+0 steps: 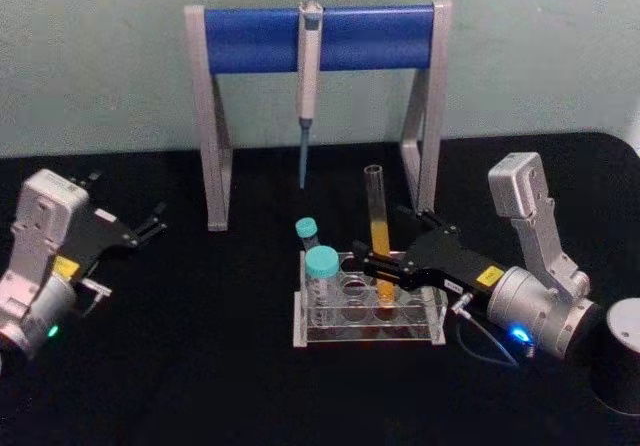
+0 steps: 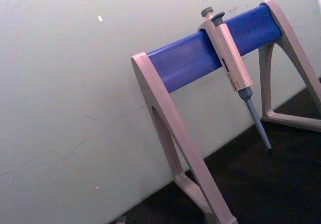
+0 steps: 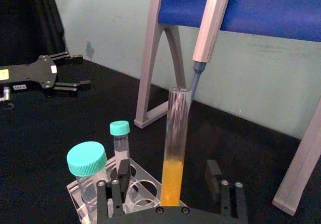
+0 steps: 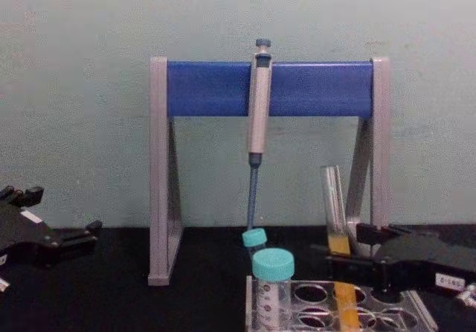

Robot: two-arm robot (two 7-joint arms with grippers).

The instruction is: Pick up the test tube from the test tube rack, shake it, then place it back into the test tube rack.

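1. Standing upright in a right-hand hole of the test tube rack (image 1: pixel 432 334), the test tube (image 1: pixel 379 234) sits between the right gripper (image 1: pixel 372 263) fingers, jaws wide; it has just been put back and released.
2. Next: back away, leaving the tube in the rack.
3. Count: one tube, two teal-capped vials (image 1: pixel 322 269), one pipette (image 1: pixel 308 76).
4. Left gripper (image 1: pixel 152 221) idles far left, jaws fully open.

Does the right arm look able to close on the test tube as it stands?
Probably yes: the right tool is open with a finger on each side of the test tube, which stands upright in the test tube rack; nothing sits between.

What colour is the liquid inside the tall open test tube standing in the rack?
Orange-yellow, filling the lower part of the test tube; the right wrist view shows it best.
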